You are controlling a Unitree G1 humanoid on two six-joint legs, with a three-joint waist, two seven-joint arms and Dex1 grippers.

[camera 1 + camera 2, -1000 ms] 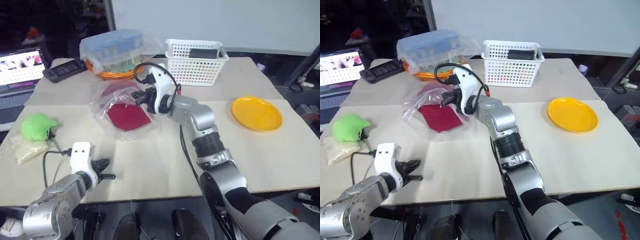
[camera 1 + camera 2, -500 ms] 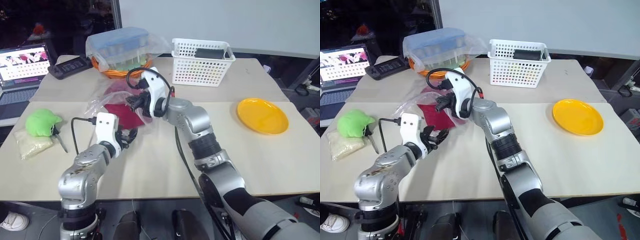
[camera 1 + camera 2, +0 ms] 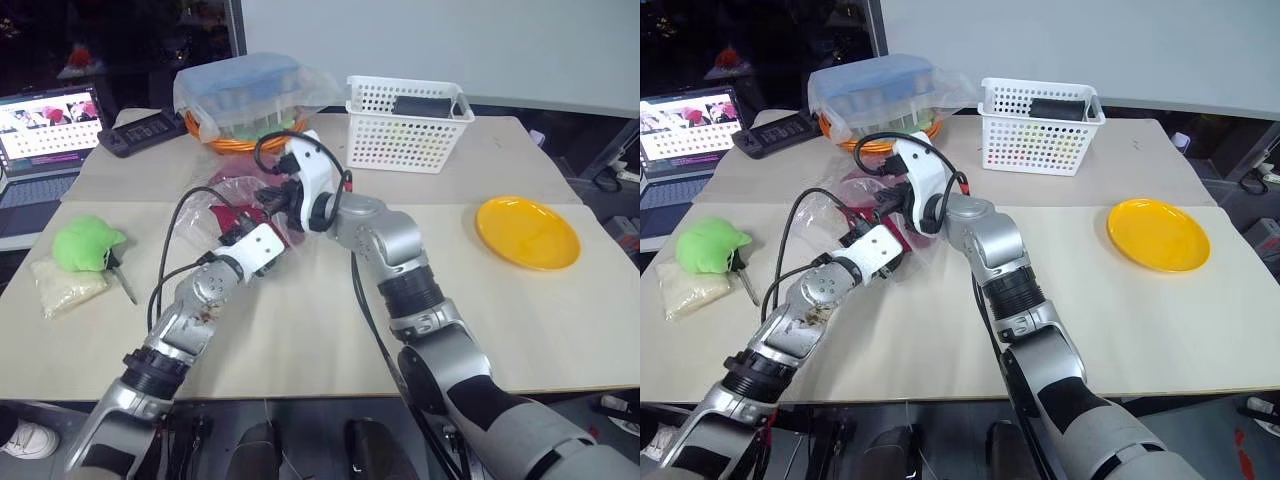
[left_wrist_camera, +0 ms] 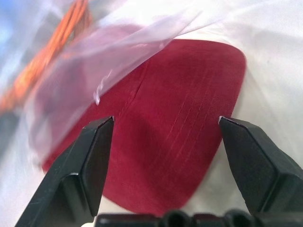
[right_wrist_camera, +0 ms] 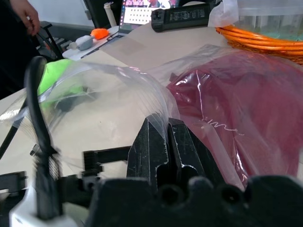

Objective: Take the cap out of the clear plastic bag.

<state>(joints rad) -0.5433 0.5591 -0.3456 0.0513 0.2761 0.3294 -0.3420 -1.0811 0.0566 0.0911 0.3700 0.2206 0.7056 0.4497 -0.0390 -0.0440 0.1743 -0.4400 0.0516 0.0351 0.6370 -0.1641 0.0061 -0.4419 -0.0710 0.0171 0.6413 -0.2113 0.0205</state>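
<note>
1. The clear plastic bag [image 3: 215, 205], left of centre in the left eye view, is pinched at its upper film by the closed right gripper [image 5: 165, 142]
2. The cap [image 4: 170, 123] is seen lying inside, framed between the wide-open fingers of the left gripper [image 4: 165, 127], with nothing held
3. If film were caught along with the fabric, the bag could be dragged with it
4. Were the right pinch to slip, the mouth could collapse over the cap
</note>
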